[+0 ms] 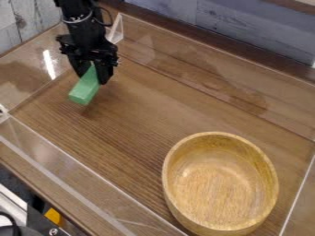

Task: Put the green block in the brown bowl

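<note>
Gripping: one black robot gripper [88,70], at the far left of the work area, its claw clamped on the green block [85,88]. Block: flat, elongated, plain bright green, tilted, its lower end angled toward the near left; its upper end hidden between the fingers.

Brown bowl [220,182]: one, round and shallow, light tan wood with a thick rim, at the near right of the wooden table [154,101]; nothing visible inside. Block and bowl well apart, the block beyond the bowl and to its left in the view.

Between the two: bare wood grain, no object standing in the way. Along the near left edge: a pale, shiny border strip [76,189]. Beyond it, in the lower left corner: black cables or parts, too cropped to name, and a small yellow-orange item [53,216]. Upper left corner: a grey, wood-grained panel [33,18].
</note>
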`<state>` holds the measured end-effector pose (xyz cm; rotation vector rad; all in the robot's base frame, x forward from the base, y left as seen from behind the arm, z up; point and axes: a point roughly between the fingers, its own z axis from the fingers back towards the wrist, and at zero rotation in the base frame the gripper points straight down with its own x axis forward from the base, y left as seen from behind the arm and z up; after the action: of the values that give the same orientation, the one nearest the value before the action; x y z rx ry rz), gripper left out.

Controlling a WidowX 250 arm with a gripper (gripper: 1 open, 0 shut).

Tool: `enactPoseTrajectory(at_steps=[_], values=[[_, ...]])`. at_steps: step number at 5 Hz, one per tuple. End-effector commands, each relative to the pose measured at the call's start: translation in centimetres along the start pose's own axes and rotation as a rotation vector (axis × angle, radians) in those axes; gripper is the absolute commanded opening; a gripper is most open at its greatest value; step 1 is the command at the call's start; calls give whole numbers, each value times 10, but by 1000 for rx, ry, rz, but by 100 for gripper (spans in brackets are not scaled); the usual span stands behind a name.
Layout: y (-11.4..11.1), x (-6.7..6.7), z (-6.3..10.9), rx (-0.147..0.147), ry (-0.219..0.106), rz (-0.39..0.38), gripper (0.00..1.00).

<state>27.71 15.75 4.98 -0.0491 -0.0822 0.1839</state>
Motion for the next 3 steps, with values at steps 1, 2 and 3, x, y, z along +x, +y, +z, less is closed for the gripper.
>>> enactPoseTrajectory(at_steps=[1, 2, 3], values=[[11, 20, 11, 33, -62, 8, 0], [14, 27, 7, 40, -68, 7, 0], [15, 30, 6, 44, -69, 3, 0]])
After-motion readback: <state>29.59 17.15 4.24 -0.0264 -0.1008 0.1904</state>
